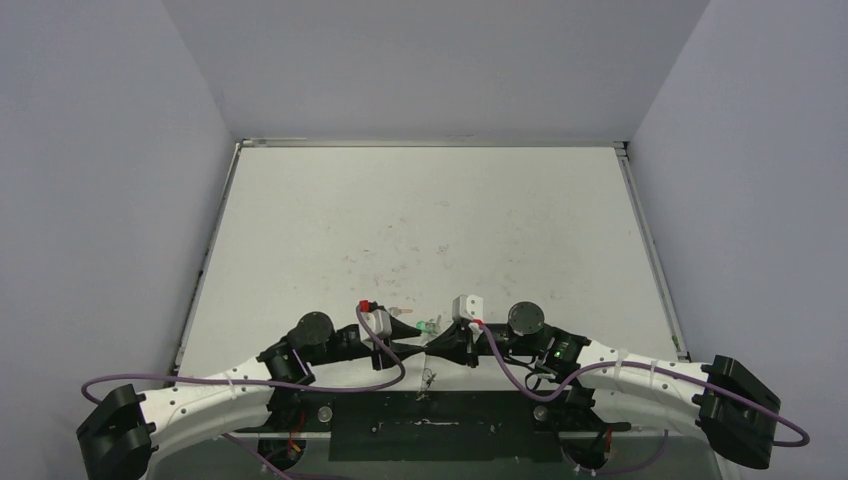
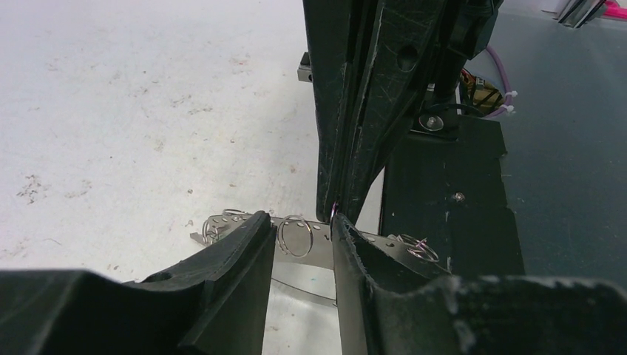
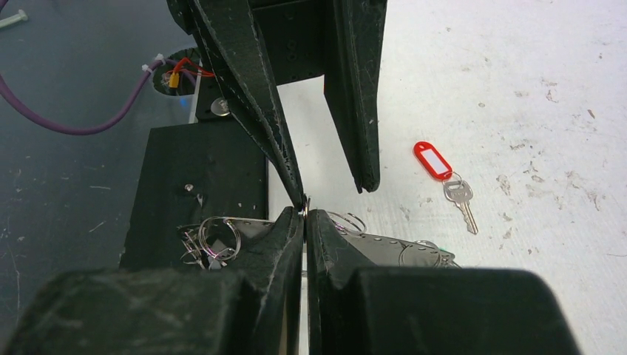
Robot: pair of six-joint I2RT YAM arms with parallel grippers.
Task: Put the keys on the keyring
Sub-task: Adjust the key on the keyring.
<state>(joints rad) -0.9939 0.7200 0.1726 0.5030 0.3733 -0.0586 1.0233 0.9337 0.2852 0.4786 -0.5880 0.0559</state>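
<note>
- Left gripper [image 2: 299,217]: jaws apart, standing either side of a section of the keyring [image 2: 319,238]. A small split ring shows in the gap between them. No firm clamp on it is visible.
- Right gripper [image 3: 304,212]: jaws pressed together, pinching a small metal part at the keyring's upper edge. Which ring or clip it is cannot be told.
- The two grippers meet tip to tip at the near edge of the table [image 3: 532,89], midway between the arm bases. One left finger nearly touches the right gripper's tips.
- Keyring: held between the grippers above the table's near edge. It shows as a perforated metal strip hung with small rings, with a cluster of rings bunched on the side over the black base plate [image 3: 200,170].
- Red-tagged key [image 3: 446,174]: lying flat on the table, apart from both grippers and from the keyring, not threaded on.
- Green-tagged key [image 1: 425,325]: its green tag and the silver key beside it are visible, right at the gripper tips in the top view. Whether it is on the keyring cannot be told.
</note>
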